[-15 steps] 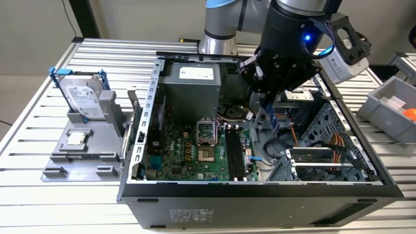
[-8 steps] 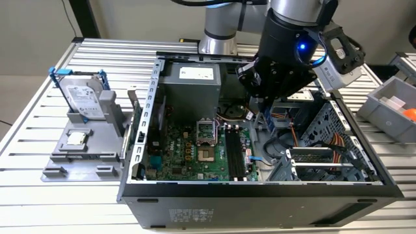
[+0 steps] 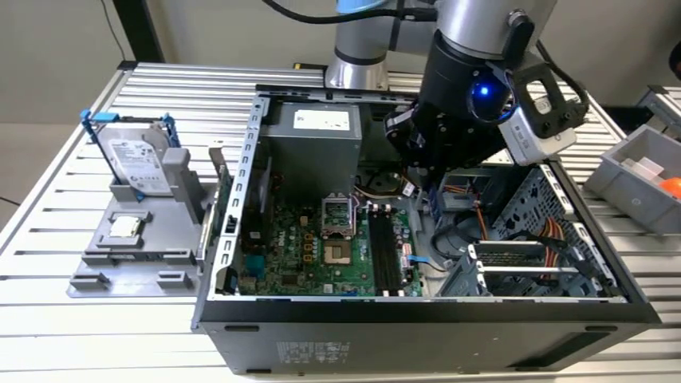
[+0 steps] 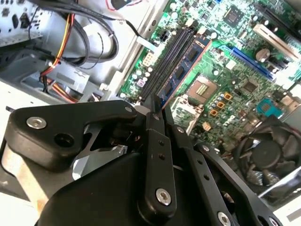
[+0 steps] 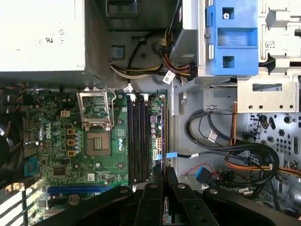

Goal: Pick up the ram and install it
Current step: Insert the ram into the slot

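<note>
We log an open black-and-grey metal computer case (image 3: 426, 315) lying on its side on the slatted aluminium table (image 3: 64, 335). Inside are the large green motherboard (image 3: 319, 255), with long black slots (image 3: 385, 255) along its edge toward the exterior view's right, and a grey box-shaped power supply (image 3: 314, 140) behind it. The silver-and-black robot arm (image 3: 479, 48) stands bent over the case (a blue light glows on its wrist), its dark gripper (image 3: 426, 159) hanging above the interior near the slots' far end. At the exterior view's left, a grey plastic fixture (image 3: 139, 239) carries an upright silver hard drive (image 3: 139, 159). A grey plastic bin (image 3: 639, 171) sits at the exterior view's right.
</note>
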Robot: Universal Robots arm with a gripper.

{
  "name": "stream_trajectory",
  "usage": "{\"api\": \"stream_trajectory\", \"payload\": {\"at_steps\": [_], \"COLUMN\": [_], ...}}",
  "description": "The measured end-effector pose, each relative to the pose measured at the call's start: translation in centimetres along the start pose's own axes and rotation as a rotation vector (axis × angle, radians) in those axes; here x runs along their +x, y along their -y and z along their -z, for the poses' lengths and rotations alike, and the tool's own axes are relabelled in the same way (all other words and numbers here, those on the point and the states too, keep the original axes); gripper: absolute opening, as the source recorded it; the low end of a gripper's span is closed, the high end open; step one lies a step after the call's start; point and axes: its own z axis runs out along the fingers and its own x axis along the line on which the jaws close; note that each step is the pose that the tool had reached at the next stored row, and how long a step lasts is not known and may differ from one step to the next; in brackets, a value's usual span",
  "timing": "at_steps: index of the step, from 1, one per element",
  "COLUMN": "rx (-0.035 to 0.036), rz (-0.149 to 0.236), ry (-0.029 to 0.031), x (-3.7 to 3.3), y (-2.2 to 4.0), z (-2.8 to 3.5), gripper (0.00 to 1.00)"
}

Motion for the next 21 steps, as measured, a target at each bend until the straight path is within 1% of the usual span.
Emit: {"api": "stream_trajectory", "payload": {"at_steps": [3, 8, 13, 17, 21], "rx": [0.0013, 0.0037, 0.0039, 0.0045, 0.0047], "rz": [-0.023, -0.032, -0.032, -0.032, -0.032], "ry": [0.0006, 0.0011, 0.0010, 0.0010, 0.0011], "x": [0.01, 0.03, 0.03, 0.08, 0.16], "y": [0.01, 0.02, 0.02, -0.03, -0.22], "z": [-0.30, -0.78, -0.85, -1.47, -2.19], "gripper": [0.00, 0.00, 0.00, 0.00, 0.00]}}
